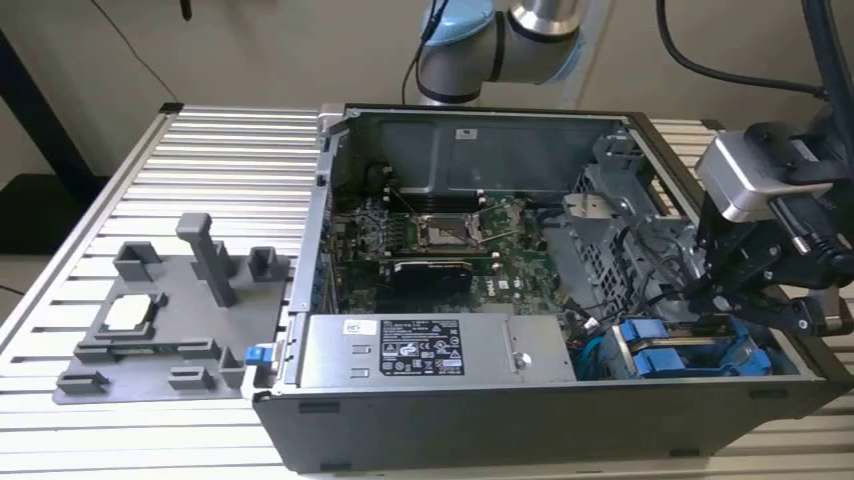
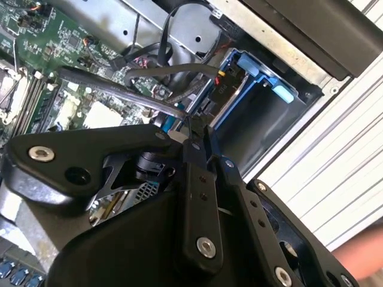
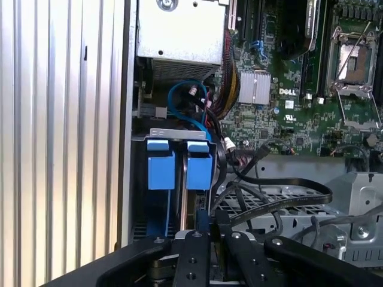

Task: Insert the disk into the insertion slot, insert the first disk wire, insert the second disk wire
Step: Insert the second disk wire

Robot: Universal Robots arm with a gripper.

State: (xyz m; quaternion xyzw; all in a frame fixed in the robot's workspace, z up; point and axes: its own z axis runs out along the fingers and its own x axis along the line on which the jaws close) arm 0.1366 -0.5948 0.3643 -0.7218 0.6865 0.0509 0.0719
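Disk (image 3: 199, 172) in its blue frame sits upright in the insertion slot (image 3: 179, 135) of the drive cage, at the computer case's (image 1: 441, 425) near corner on the exterior view's right. Directly above it hangs the gripper (image 3: 206, 224), jaws closed together, with black cables (image 3: 281, 200) just beside it.

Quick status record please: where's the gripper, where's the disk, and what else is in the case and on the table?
gripper: over the drive cage, at the case's corner on the exterior view's right
fingers: close together above the blue frames in the first wrist view
disk: in the insertion slot, blue frame showing
cables: loose black cables beside the cage
power supply: front of case
grey fixture: on the table, exterior view's left
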